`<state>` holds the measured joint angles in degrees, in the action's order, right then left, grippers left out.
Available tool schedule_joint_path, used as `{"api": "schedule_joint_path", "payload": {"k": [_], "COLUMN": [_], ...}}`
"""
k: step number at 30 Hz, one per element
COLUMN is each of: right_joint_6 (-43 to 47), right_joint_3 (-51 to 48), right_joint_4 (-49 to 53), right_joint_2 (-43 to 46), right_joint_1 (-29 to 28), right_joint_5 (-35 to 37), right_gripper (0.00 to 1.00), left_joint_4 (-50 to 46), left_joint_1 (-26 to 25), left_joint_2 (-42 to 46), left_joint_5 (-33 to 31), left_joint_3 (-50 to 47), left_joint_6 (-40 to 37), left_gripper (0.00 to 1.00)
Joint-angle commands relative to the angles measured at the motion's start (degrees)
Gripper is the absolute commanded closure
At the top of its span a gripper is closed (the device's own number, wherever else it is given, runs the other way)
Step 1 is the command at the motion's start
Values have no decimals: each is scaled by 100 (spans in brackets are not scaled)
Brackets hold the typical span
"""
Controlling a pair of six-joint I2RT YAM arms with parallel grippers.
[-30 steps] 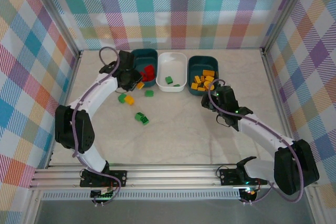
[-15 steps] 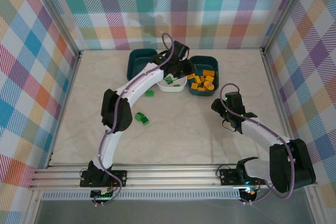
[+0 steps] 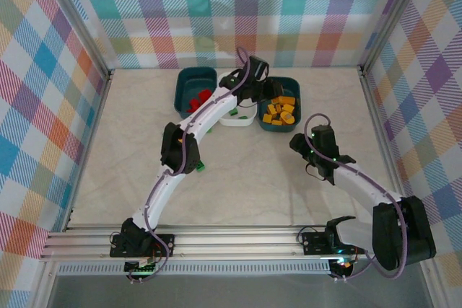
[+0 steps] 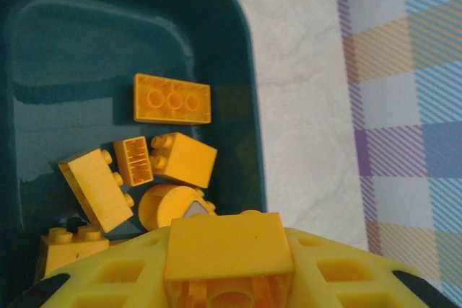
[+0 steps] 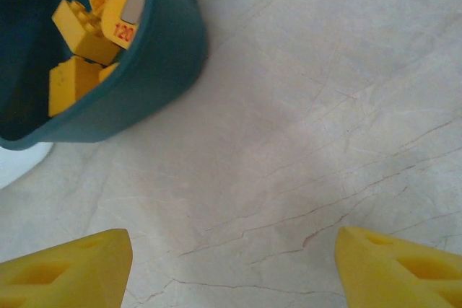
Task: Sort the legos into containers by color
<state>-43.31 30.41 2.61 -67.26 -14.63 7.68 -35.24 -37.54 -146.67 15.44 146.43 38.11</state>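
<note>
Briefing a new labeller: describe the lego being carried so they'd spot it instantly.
At the far edge of the table, find the right-hand teal tub holding yellow bricks. Above it the left hand grips a yellow brick, the only one not resting inside.

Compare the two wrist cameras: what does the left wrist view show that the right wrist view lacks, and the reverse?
Left wrist view: the left gripper shut on a yellow brick, and the plaid wall. Right wrist view: the right gripper open, and a corner of the white tub. Both: the teal tub holding loose yellow bricks, and the marbled table.
</note>
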Motion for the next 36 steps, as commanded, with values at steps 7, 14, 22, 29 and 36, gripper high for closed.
{"api": "schedule_joint_path", "payload": {"k": [7,14,22,29,36], "right_joint_6": [-6,16,35,14,37], "right_joint_3": [0,-11,28,79,123], "right_joint_4": [-3,-66,-213,-294,-333], "right_joint_2": [152,94,-144,-359,-471], "right_joint_1": [41,44,41,39,31], "right_joint_5": [-35,-8,-347,-651,-815], "right_gripper": [25,23,23,24,24], "left_joint_4": [98,-49,-1781,-1097,-1154], "left_joint_1": [-78,-61,324,1209,1925], "left_joint_2": [-502,90,2056,4490,4805], "left_joint_5": [146,402,-1836,-2411,-2108], "left_joint_3": [500,625,-1679,-6049,-7337], "left_joint_6": [154,-284,-400,166,1118], "left_gripper": [46,18,22,19,19]}}
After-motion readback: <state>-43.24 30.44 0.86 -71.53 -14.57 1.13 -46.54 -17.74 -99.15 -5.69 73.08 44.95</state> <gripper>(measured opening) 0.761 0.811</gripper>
